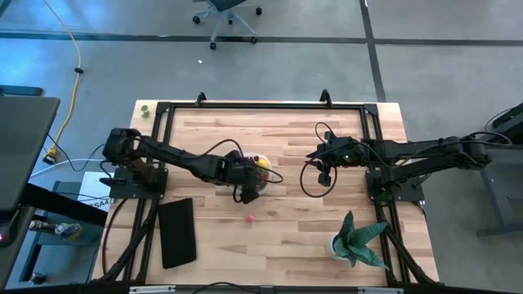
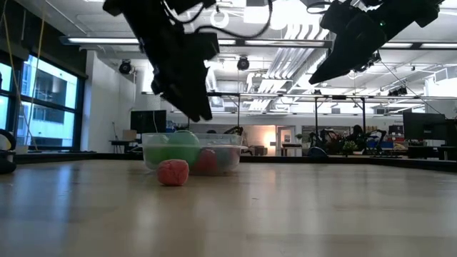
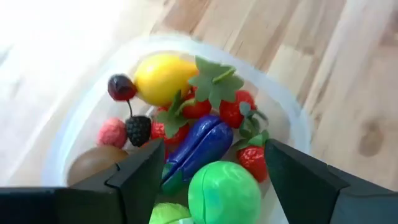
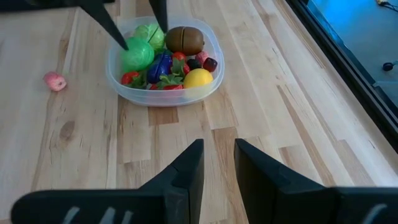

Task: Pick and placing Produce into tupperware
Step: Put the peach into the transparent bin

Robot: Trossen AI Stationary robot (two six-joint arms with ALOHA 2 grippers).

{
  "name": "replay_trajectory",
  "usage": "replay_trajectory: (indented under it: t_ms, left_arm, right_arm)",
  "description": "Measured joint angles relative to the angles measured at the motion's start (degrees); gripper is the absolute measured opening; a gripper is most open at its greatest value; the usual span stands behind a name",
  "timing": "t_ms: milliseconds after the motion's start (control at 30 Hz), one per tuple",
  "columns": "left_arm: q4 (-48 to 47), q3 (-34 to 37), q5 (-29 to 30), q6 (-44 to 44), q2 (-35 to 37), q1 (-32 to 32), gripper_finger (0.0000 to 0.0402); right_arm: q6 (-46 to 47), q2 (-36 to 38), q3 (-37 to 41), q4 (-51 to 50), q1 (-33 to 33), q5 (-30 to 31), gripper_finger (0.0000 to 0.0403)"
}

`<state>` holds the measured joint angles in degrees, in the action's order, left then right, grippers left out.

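Note:
The clear tub (image 4: 163, 93) stands on the wooden table and holds several toy fruits: a yellow lemon (image 3: 160, 76), strawberries, a purple piece (image 3: 199, 144), a brown one (image 4: 183, 38) and a green ball (image 3: 224, 194). My left gripper (image 3: 214, 149) hangs open just over the tub (image 1: 260, 167), pointing down, its fingers on either side of the green ball (image 4: 137, 55). One pink fruit (image 1: 250, 217) lies alone on the table, nearer the near edge than the tub. My right gripper (image 4: 219, 144) hovers to the tub's right, slightly open and holding nothing.
A flat black slab (image 1: 177, 233) lies near the table's near left corner. A spiky green potted plant (image 1: 357, 241) stands near the near right corner. A small green thing (image 1: 144, 109) sits at the far left corner. A black frame (image 1: 261, 105) rims the table.

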<state>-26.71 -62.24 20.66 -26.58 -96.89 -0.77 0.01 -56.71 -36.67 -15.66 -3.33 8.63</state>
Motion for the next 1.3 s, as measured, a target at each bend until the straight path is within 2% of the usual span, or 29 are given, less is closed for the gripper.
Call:
replay_trajectory:
  t_ms: [167, 367, 533, 633, 833, 1000, 1300]
  left_arm:
    - [-0.65, 0.00, -0.64, 1.74, 3.08, -3.86, 0.0260]
    - [-4.84, 0.00, -1.90, 2.88, 4.25, -12.82, 0.0260]
    - [-3.71, 0.26, -0.12, 5.28, 0.65, -18.91, 0.0259]
    - [0.64, -0.06, -0.14, 8.02, -1.52, -20.76, 0.0259]
    - [5.00, 0.00, -1.20, 8.44, -5.34, -20.57, 0.0259]
    - [7.58, -0.11, -5.60, 9.00, -8.03, -18.47, 0.0259]
    - [6.43, 0.04, -13.93, 10.79, -8.86, -14.79, 0.0259]
  right_arm:
    - [0.00, 0.00, 0.00, 0.02, 0.00, 0.00, 0.0079]
    - [0.00, 0.00, 0.00, 0.00, 0.00, 0.01, 0.0079]
    - [0.00, 0.00, 0.00, -0.05, 0.00, 0.00, 0.0079]
    - [0.00, 0.02, 0.00, 0.03, -0.02, 0.01, 0.0079]
    - [0.00, 0.00, 0.00, -0.22, 0.00, -0.01, 0.0079]
    - [0.00, 0.00, 0.00, -0.46, -0.02, 0.00, 0.0079]
    - [0.00, 0.00, -0.02, -0.82, -0.01, 0.00, 0.0079]
